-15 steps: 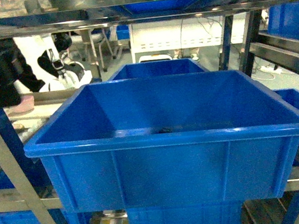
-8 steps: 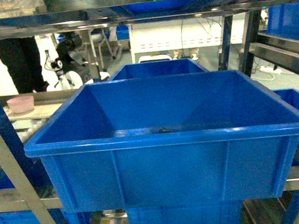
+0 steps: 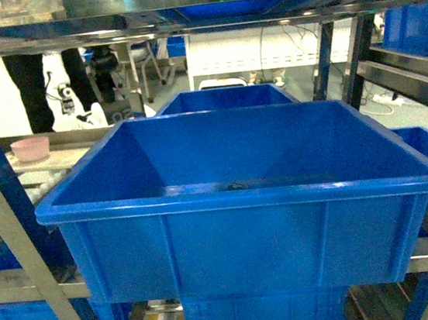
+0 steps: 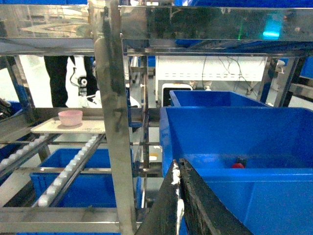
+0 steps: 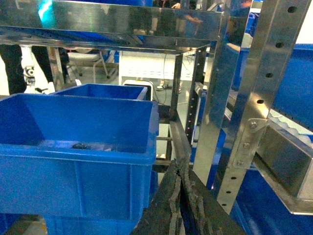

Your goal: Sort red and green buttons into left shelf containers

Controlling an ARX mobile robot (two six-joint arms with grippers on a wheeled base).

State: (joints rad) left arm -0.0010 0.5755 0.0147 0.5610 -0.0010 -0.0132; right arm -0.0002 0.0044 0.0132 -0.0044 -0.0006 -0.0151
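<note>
Resting in the front bin, the red button is not yet sorted; the green one is not visible. At six o'clock in each wrist view, the left gripper and right gripper sit pressed together, holding nothing.

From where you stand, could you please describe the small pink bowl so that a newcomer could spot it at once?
Start at the large blue bin filling the middle of the head view, then look up and left, past the slanted metal shelf post, to the pale tray on the roller rack. The pink bowl sits there alone: small, round and pink, unlike the big rectangular blue bins around it.
</note>
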